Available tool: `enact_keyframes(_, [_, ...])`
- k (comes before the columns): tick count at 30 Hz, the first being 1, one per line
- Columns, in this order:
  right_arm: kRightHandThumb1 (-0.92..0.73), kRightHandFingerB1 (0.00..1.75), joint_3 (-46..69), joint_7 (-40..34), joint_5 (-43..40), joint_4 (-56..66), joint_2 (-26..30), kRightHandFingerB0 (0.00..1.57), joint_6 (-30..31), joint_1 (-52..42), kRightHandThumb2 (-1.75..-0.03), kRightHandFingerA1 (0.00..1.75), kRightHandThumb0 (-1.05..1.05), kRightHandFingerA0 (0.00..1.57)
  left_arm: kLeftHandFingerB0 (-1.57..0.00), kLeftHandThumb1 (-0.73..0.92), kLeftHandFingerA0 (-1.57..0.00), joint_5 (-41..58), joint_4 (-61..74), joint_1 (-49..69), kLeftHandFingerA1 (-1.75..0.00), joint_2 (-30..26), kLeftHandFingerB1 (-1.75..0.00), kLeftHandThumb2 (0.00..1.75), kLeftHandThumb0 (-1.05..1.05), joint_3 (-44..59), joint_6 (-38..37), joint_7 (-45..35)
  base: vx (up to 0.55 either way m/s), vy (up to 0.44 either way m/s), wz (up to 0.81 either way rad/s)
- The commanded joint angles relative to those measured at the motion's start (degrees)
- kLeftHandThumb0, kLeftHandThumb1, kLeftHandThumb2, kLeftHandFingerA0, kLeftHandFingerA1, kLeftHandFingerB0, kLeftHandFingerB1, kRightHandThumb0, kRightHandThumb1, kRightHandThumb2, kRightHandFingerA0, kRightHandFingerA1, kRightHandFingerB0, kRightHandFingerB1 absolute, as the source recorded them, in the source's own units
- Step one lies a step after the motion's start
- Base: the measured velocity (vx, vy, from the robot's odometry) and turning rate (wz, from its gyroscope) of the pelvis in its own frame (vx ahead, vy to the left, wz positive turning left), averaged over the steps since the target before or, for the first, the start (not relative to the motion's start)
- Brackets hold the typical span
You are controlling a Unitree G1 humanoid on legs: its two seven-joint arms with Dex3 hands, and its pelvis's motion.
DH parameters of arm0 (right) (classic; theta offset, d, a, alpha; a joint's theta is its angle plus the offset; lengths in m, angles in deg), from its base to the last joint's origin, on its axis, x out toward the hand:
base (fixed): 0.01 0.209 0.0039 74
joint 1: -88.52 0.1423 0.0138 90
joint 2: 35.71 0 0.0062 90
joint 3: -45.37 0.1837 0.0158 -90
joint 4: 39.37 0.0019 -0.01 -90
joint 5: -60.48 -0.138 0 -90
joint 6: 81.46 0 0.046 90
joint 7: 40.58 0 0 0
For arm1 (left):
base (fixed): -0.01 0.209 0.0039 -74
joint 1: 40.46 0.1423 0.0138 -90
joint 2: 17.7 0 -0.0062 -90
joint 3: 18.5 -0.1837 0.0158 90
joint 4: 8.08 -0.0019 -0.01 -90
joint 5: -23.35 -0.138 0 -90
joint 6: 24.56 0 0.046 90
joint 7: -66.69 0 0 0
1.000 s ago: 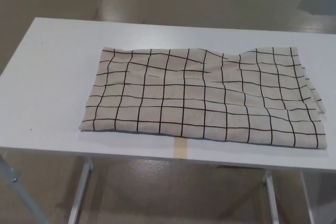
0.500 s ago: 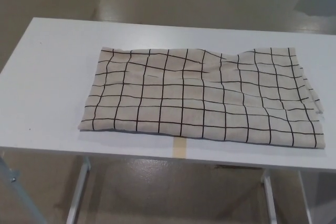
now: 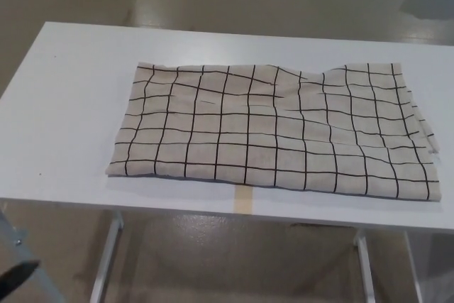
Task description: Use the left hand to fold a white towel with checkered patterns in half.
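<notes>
Towel [image 3: 273, 133] lies flat on the table [image 3: 71, 97], its near edge close to the table's front edge. A dark tip, possibly the left hand [image 3: 15, 278], shows below the table; finger state cannot be told. Folding unstarted; next, a reach to the towel's left edge.

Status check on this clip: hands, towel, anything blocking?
Right hand out of view; dark tip at lower left, possibly left hand, state unclear. Checkered towel spread flat on white table, untouched. Nothing in the way.

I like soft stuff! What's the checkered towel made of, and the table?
The towel looks like soft woven cloth, maybe cotton: matte, with small wrinkles. The table top looks hard, smooth and white, probably laminate or painted board, with a faint sheen.
</notes>
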Motion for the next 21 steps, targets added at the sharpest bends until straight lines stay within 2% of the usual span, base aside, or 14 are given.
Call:
enact_keyframes(1, [-0.56,0.56,-0.59,-2.23,3.04,2.0,1.42,0.55,1.99,0.05,-0.57,0.69,-0.39,0.61,-0.09,0.27,-0.05,-15.03,4.49,-7.83,-0.26,-3.6,-0.26,0.57,-0.39,-3.83,-1.02,2.67,0.0,0.0,0.0])
enact_keyframes(4, [-0.56,0.56,-0.4,-1.44,1.74,1.68,1.37,0.56,1.6,0.26,-0.56,0.69,-0.38,0.62,-0.08,0.27,-0.05,-18.26,4.51,-10.85,-0.22,-4.97,-0.25,0.59,-0.46,-6.06,1.28,2.22,0.0,0.0,0.0])
enact_keyframes(5, [-0.56,0.56,-0.4,-1.18,1.33,1.84,1.26,0.56,1.84,0.25,-0.56,0.7,-0.38,0.64,-0.09,0.35,-0.04,-19.53,3.71,-12.11,-0.27,-5.3,-0.26,0.51,-0.48,-7.07,1.58,2.25,0.0,0.0,0.0])
enact_keyframes(8, [-0.56,0.56,-0.45,-1.27,1.17,2.54,1.03,0.56,2.51,0.57,-0.56,0.71,-0.39,0.64,-0.1,0.37,-0.06,-23.17,1.29,-15.81,-0.26,-6.45,-0.25,0.52,-0.5,-10.01,2.56,2.39,0.0,0.0,0.0])
enact_keyframes(9, [-0.56,0.56,-0.41,-1.37,1.15,2.65,0.99,0.56,2.55,0.85,-0.56,0.71,-0.39,0.64,-0.08,0.35,-0.06,-25.18,-0.05,-17.4,-0.26,-6.88,-0.27,0.69,-0.52,-11.28,2.68,2.9,0.0,0.0,0.0])
enact_keyframes(11, [-0.57,0.56,-0.36,-1.82,1.54,2.54,1.01,0.55,2.29,1.42,-0.56,0.71,-0.39,0.63,-0.09,0.36,-0.07,-28.86,-3.0,-20.52,-0.24,-7.83,-0.26,0.69,-0.55,-13.96,2.99,3.88,0.0,0.0,0.0])
enact_keyframes(12, [-0.57,0.56,-0.37,-2.1,1.81,2.35,0.97,0.55,2.15,1.62,-0.56,0.71,-0.39,0.63,-0.09,0.42,-0.05,-29.69,-3.95,-21.33,-0.25,-8.12,-0.25,0.53,-0.55,-14.7,3.13,4.03,0.0,0.0,0.0])
enact_keyframes(13, [-0.57,0.56,-0.42,-2.48,2.19,2.27,0.9,0.55,2.17,1.92,-0.56,0.71,-0.39,0.63,-0.11,0.36,0.0,-31.26,-5.73,-22.79,-0.25,-8.58,-0.29,0.74,-0.53,-16.11,3.49,4.36,0.0,0.0,0.0])
enact_keyframes(15, [-0.56,0.56,-0.49,-2.79,2.68,2.5,0.94,0.55,2.54,2.14,-0.56,0.71,-0.39,0.63,-0.1,0.37,-0.03,-33.19,-7.78,-24.4,-0.23,-9.11,-0.28,0.74,-0.55,-17.86,4.06,4.95,0.0,0.0,0.0])
enact_keyframes(16, [-0.56,0.56,-0.48,-2.65,2.53,2.76,0.96,0.55,3.04,2.22,-0.56,0.71,-0.38,0.64,-0.11,0.42,-0.1,-35.06,-9.75,-25.65,-0.14,-9.43,-0.22,0.73,-0.64,-19.33,4.52,5.74,0.0,0.0,0.0])
enact_keyframes(21, [-0.56,0.56,-0.36,-2.07,2.32,3.29,1.29,0.55,3.91,2.59,-0.56,0.7,-0.38,0.64,-0.08,0.41,-0.08,-40.85,-19.25,-31.41,-0.13,-9.79,-0.23,0.75,-0.63,-26.04,7.85,9.05,0.0,0.0,0.0])
